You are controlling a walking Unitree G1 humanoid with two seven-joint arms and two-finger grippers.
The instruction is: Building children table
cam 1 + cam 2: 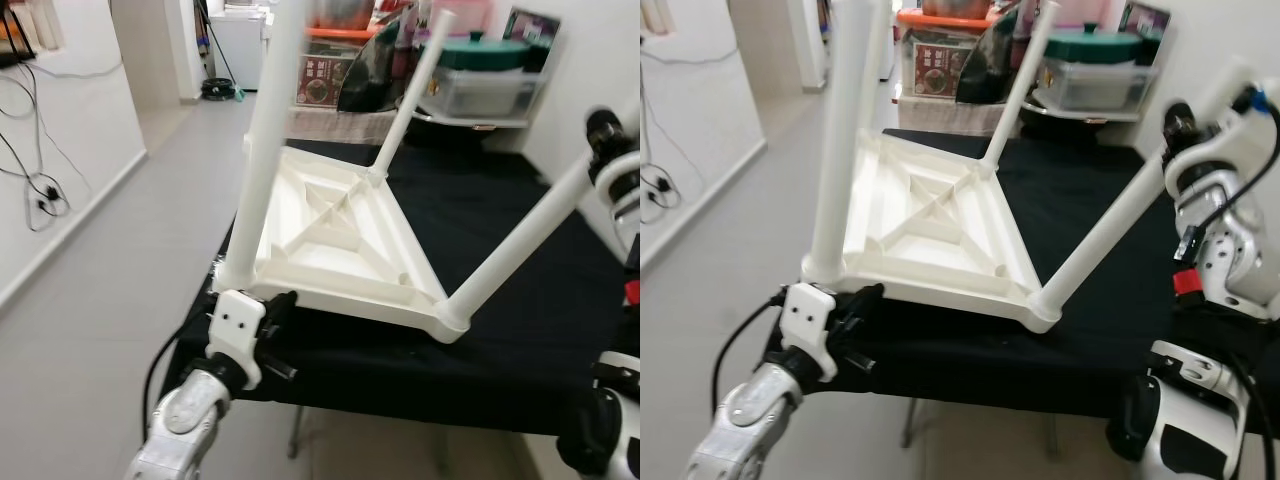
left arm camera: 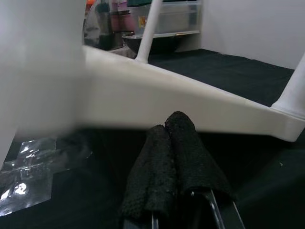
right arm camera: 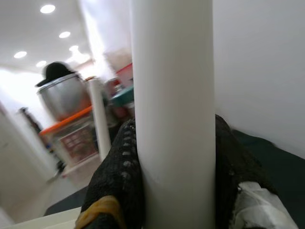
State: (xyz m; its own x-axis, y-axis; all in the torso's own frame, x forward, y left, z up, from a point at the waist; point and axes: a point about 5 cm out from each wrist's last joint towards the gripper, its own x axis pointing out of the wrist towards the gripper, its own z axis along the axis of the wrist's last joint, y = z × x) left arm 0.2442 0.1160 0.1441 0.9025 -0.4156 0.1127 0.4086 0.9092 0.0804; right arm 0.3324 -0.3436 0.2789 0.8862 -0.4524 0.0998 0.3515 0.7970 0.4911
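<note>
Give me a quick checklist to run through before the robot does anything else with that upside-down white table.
1. Right gripper shut on the near right leg: ok, fingers on both sides of it.
2. Left gripper closed and holding nothing: ok, tips together just short of the tabletop edge.
3. Three legs seated in corner sockets: ok for the near left leg, near right leg and far leg.
4. Fourth leg fitted: cannot tell.
5. Tabletop resting flat on the black surface: no, near edge raised.
</note>
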